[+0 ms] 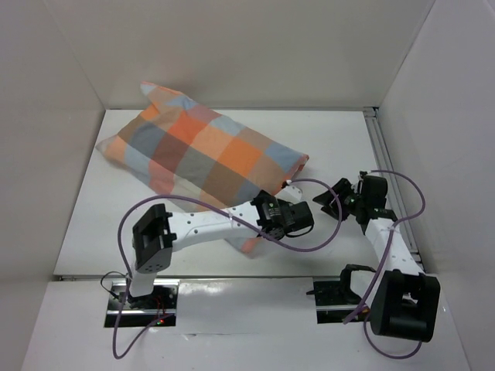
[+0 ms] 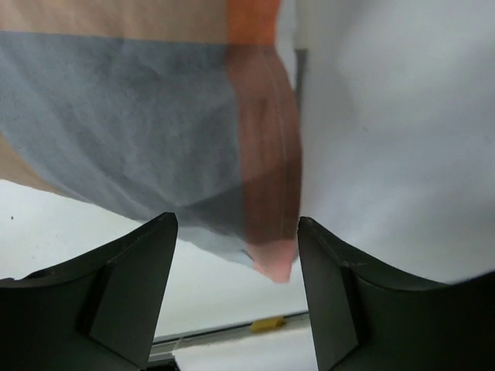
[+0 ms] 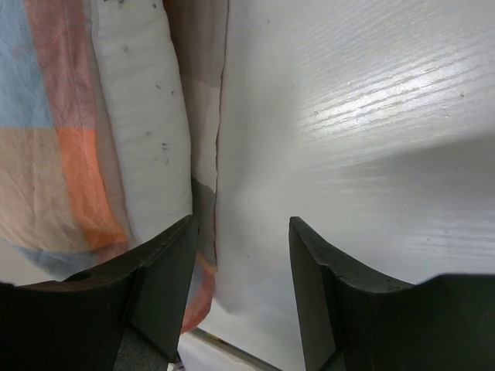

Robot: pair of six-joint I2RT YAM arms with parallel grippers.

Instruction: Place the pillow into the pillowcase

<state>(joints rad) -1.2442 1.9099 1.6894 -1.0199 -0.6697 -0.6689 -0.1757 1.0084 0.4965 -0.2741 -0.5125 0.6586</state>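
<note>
**Both end effectors open at the pillowcase's mouth**

From above, I am watching the pillowcase (image 1: 201, 151) lying plump and slantwise across the counter (image 1: 332, 139), running from the far left toward the middle. The pillow (image 3: 147, 116) is sitting inside it. Through the right wrist camera I am seeing a strip of its white cloth showing between the checked layers at the mouth of the sleeve.

The left end effector (image 2: 236, 224) is hanging with its jaws apart. A checked corner of the pillowcase is drooping into the gap between them, but neither finger is pinching it. The right end effector (image 3: 244, 224) is likewise standing spread, with bare counter showing between its fingers and the pillowcase's edge running just beside one finger (image 3: 166, 270). Neither side is gripping anything.

In the top view, the left arm is reaching across to the near right end of the pillowcase. The right arm is bending in from the right, its end effector sitting just beside that same end.
</note>
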